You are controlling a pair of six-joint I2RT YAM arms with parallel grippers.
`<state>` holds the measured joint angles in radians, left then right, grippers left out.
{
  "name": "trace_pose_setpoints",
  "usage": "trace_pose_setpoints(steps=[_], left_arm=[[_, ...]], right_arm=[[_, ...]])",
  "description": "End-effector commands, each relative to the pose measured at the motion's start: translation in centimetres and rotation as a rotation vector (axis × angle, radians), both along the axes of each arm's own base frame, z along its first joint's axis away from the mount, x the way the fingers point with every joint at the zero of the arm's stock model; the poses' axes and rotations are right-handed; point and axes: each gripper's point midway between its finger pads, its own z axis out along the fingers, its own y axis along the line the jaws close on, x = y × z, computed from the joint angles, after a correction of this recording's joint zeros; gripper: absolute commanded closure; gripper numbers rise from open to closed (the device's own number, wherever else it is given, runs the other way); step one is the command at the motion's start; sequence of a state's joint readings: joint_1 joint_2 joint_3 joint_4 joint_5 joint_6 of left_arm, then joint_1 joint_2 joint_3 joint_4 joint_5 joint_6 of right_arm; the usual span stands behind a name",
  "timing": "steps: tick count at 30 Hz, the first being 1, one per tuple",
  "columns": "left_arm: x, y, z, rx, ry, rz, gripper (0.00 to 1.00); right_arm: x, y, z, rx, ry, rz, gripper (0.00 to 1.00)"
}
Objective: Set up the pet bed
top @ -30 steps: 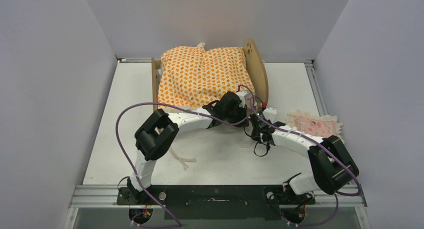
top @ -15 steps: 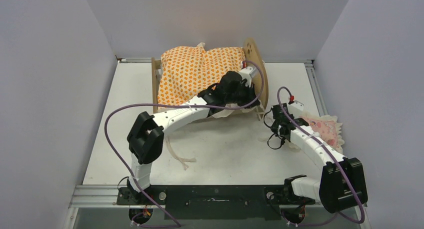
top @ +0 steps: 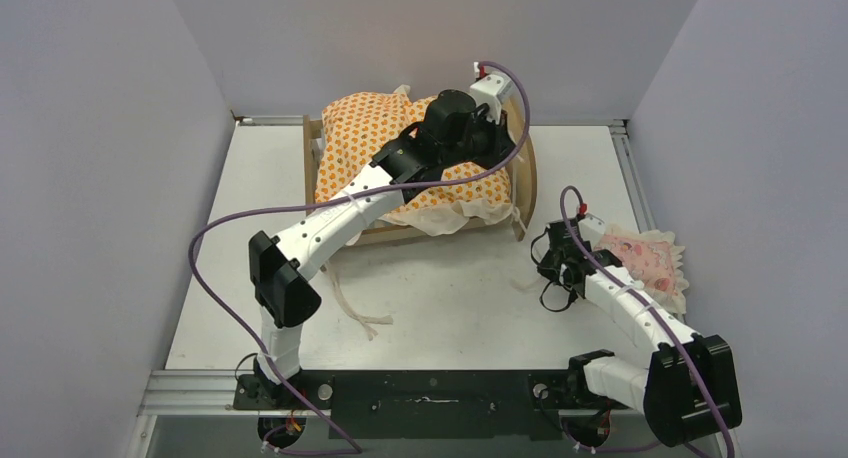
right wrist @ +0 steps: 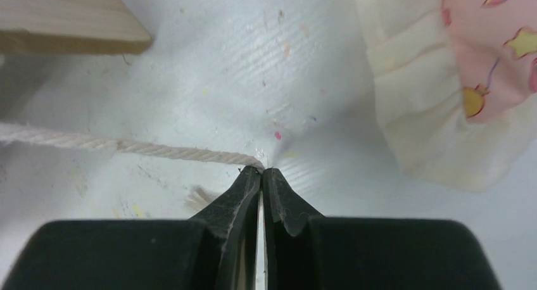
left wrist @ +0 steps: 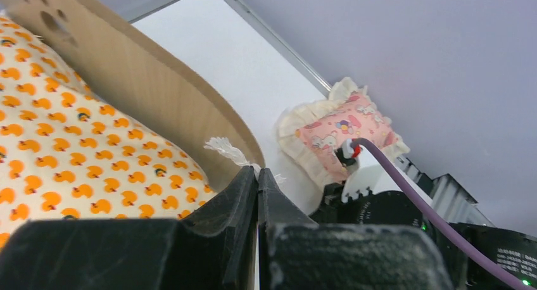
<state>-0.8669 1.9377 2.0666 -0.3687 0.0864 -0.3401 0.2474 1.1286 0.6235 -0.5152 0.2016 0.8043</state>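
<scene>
Setting: a robotics lab test cell. A bare white tabletop (top: pixel 450 308) is boxed in on three sides by plain pale grey walls (top: pixel 90 178). An aluminium rail (top: pixel 200 386) and a black mounting plate (top: pixel 430 388) run along the near edge and carry two white-and-black manipulators, the left arm (top: pixel 330 226) and the right arm (top: pixel 630 308), each trailing an exposed purple cable (top: pixel 195 268). The left wrist view shows the same blank panelling, with ribbed metal framing (left wrist: pixel 443 189) at the table's edge.
</scene>
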Motion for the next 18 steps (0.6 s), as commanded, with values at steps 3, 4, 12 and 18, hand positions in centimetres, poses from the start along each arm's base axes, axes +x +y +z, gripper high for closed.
trace_pose_setpoints(steps=[3,4,12,18], left_arm=[[3.4,1.8,5.5,-0.057,-0.142,0.076,1.0],[3.6,1.7,5.6,-0.057,-0.149,0.075,1.0],[6.5,2.0,8.3,-0.122,-0.219,0.113,1.0],[9.5,3.1,9.0,-0.176,-0.243,0.176,1.0]], right_arm=[[-0.7,1.5,-1.7,0.106,-0.005,0.008,0.95],[-0.7,1.5,-1.9,0.11,-0.003,0.008,0.95],[-2.9,0.5,-4.3,0.124,0.049,-0.097,0.95],[-2.5,0.7,-4.7,0.163,0.029,-0.127,0.95]])
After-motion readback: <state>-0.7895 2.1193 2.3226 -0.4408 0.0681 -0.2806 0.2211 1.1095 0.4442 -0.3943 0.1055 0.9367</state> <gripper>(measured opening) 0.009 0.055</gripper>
